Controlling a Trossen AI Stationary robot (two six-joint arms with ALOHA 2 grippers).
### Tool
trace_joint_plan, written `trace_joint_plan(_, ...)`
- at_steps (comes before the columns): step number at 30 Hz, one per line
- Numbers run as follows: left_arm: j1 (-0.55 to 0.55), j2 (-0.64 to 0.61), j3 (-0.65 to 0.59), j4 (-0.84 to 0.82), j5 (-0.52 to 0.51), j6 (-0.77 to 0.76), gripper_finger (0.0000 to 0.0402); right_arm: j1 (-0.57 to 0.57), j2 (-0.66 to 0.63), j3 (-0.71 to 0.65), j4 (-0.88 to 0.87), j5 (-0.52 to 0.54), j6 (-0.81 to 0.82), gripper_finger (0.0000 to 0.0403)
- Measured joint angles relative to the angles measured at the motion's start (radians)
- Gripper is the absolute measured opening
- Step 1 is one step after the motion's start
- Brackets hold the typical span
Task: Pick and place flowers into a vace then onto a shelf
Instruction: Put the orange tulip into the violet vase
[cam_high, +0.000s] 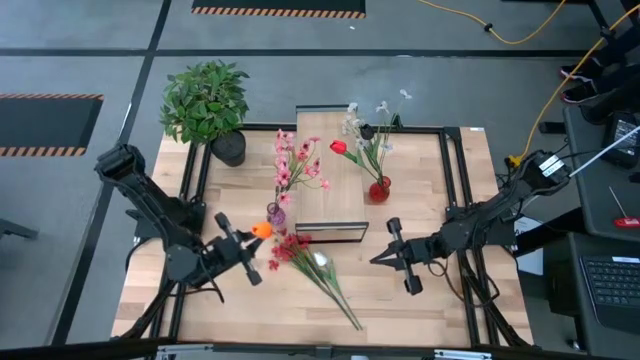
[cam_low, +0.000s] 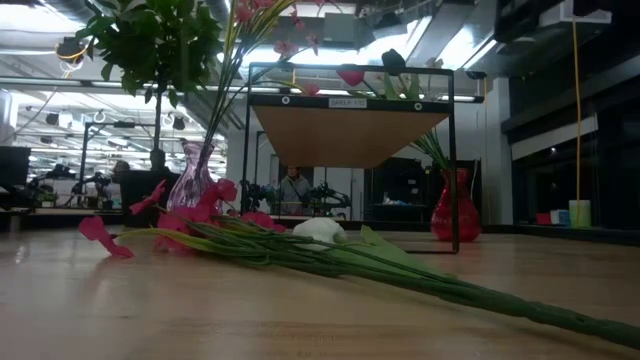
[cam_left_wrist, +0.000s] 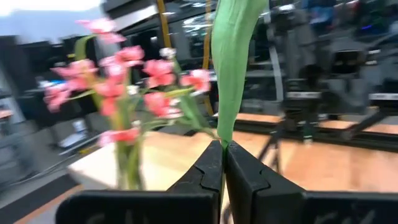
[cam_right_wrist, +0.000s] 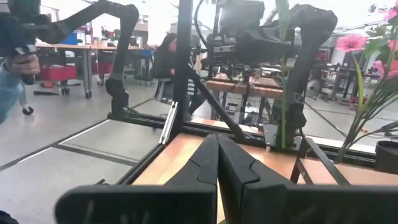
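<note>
1. Table (cam_high: 420, 300) of light wood fills the overhead view, with a dark metal frame around it.
2. Shelf (cam_high: 325, 195), a raised light-wood platform, stands at the table's middle.
3. Potted plant (cam_high: 205, 100) sits at the far left corner.
4. Left gripper (cam_high: 248, 250) hovers left of the shelf's near end, fingers (cam_left_wrist: 208, 171) clenched on an orange flower (cam_high: 262, 229) by its green stalk.
5. Right gripper (cam_high: 385, 257) hovers right of the shelf, fingers pressed together, holding nothing.
6. Loose flowers (cam_high: 315, 268) lie on the table between the grippers.
7. Purple vase (cam_high: 276, 214) and red vase (cam_high: 379, 190) each hold flowers beside the shelf.
</note>
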Motion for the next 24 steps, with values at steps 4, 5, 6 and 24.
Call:
trace_joint_plan(4,0.008,-0.002,0.0,-0.001,-0.072,0.036,0.0003,-0.009,0.0,-0.01,0.005,0.0,-0.001,0.0006)
trace_joint_plan(5,0.013,-0.002,0.0,-0.001,-0.072,0.044,0.0003,-0.011,0.0,-0.01,0.005,0.0,-0.001,0.0007)
trace_joint_plan(6,0.017,-0.002,0.0,-0.001,-0.073,0.047,0.0003,-0.011,0.0,-0.01,0.002,0.0,-0.002,0.0007)
trace_joint_plan(24,0.156,-0.116,0.0,-0.423,-0.041,-0.283,0.0003,-0.011,0.0,-0.01,-0.004,0.0,-0.025,0.0003)
